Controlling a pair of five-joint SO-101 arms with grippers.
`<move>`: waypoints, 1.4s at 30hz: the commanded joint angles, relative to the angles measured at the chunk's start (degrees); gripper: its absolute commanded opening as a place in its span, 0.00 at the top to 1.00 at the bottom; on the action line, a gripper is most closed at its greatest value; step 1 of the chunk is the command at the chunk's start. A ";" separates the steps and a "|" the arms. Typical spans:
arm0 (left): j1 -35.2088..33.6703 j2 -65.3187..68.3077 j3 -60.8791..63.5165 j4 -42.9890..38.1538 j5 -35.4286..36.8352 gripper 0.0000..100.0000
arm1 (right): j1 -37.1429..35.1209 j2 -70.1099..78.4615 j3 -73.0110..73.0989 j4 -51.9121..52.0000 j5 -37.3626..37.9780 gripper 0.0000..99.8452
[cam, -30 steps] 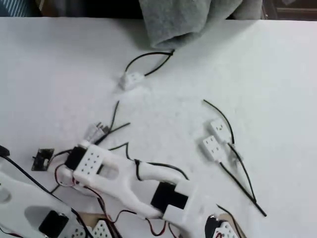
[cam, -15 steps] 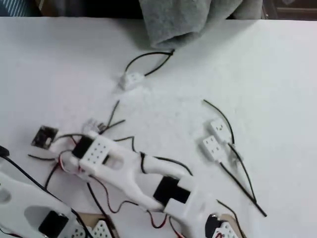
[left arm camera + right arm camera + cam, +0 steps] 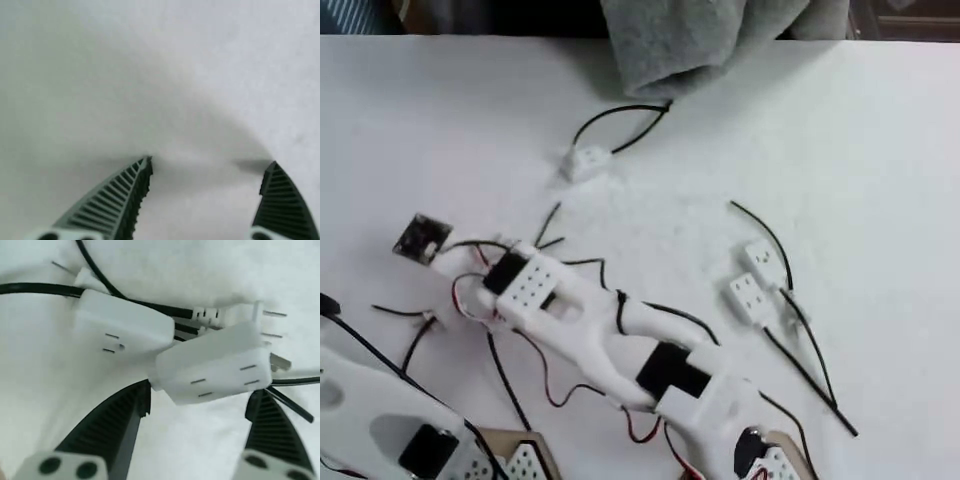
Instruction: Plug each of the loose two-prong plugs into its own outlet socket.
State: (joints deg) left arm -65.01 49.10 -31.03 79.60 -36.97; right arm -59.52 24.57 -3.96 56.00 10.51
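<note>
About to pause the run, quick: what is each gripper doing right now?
Left gripper: open, holding nothing.
Right gripper: open, holding nothing.

Lost the bases of the left gripper [image 3: 210, 161] past the bottom edge of its wrist view, and those of the right gripper [image 3: 200, 390] likewise. Could not follow the black cable [image 3: 35, 288] beyond the left edge there. In the high view, saw a grey cloth [image 3: 700, 40] clipped by the top edge and an arm [image 3: 380, 420] clipped at the lower left corner. Could not see beneath the other arm [image 3: 590, 320] at centre left.

2 wht outlets [image 3: 748, 296] adj., face-up
</note>
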 commanded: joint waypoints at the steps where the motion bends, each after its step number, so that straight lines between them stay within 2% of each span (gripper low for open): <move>1: 4.00 0.22 -0.53 -2.02 1.05 0.65 | 2.24 -9.36 -0.70 4.35 -0.09 0.69; 9: 7.78 -0.31 -1.05 -1.93 4.84 0.64 | 6.55 -23.16 -0.35 14.11 -0.09 0.69; 15: 11.30 -3.65 -1.14 3.16 4.92 0.64 | 14.99 -29.23 -0.26 21.58 -0.44 0.69; 20: 15.43 -16.04 -1.05 12.66 5.45 0.64 | 22.20 -31.60 -0.26 26.33 -0.53 0.69; 26: 24.13 -32.48 -0.53 21.80 10.37 0.64 | 29.85 -32.04 4.48 27.91 -0.53 0.69; 31: 32.92 -43.82 6.68 22.68 15.74 0.64 | 35.65 -31.60 11.43 26.51 -0.53 0.69; 33: 38.29 -48.48 13.80 21.71 15.91 0.64 | 38.90 -31.69 16.00 23.16 -0.53 0.69; 35: 43.65 -53.32 21.54 18.81 19.16 0.64 | 42.07 -31.69 21.10 18.33 -0.53 0.69; 38: 49.27 -60.62 33.85 10.46 24.18 0.64 | 46.11 -31.60 28.57 10.33 -0.53 0.69; 42: 53.05 -68.53 50.64 -2.37 25.05 0.64 | 49.54 -31.52 37.71 -1.89 -0.53 0.69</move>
State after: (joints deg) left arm -14.73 -12.35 8.88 86.29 -13.14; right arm -13.36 -4.70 27.08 65.23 10.42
